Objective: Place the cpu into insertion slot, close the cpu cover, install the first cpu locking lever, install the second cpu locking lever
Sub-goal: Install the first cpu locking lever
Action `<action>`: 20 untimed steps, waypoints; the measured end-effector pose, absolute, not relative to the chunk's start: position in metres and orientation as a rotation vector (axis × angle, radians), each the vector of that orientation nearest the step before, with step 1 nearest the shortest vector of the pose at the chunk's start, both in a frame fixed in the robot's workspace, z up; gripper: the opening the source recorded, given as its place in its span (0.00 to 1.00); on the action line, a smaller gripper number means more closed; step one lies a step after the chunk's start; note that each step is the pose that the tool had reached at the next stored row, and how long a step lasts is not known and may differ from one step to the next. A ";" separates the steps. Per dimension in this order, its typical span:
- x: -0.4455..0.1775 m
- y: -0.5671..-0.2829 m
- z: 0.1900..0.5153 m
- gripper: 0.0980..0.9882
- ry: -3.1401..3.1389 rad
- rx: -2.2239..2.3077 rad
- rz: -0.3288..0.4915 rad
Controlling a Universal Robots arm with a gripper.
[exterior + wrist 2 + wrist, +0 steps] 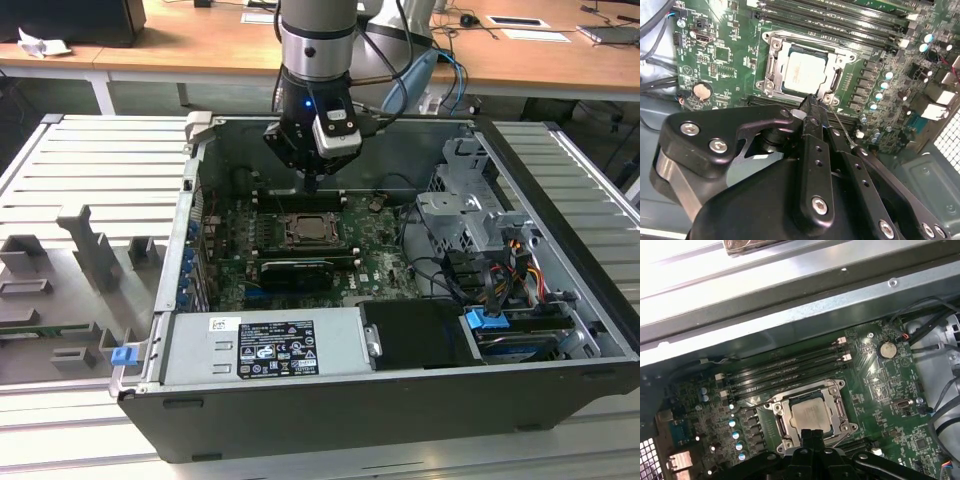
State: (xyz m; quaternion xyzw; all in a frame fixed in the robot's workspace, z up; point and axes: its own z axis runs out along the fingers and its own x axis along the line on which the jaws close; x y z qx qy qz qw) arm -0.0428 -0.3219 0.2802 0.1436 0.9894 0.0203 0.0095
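Observation:
The cpu [804, 73] lies flat in the motherboard socket, its silvery top showing through the square opening of the cpu cover [838, 76], which lies down around it. My gripper [812, 102] is shut, its black fingers pressed together, and its tip hovers just over the socket's edge. A thin metal locking lever [842, 131] runs along the socket beside the fingertips. In the exterior view the gripper [312, 186] hangs inside the open computer case, slightly behind the cpu [306, 231]. The first wrist view shows the cpu [810, 415], the cpu cover [838, 409] and the gripper [810, 434] tip at the socket's edge.
The case [560, 180] stands open on a slatted metal table. Memory slots [790, 367] run beside the socket, a black card [297, 271] lies in front, and a drive cage with cables [470, 215] is at the exterior view's right. A power supply [265, 345] fills the front.

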 end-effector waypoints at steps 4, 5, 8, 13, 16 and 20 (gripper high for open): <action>-0.044 -0.322 0.280 0.01 3.092 0.434 0.064; -0.044 -0.322 0.280 0.01 3.092 0.431 0.064; -0.044 -0.322 0.280 0.01 3.095 0.415 0.064; -0.044 -0.322 0.280 0.01 3.100 0.376 0.064; -0.044 -0.322 0.280 0.01 3.103 0.354 0.064; -0.044 -0.322 0.280 0.01 3.108 0.312 0.065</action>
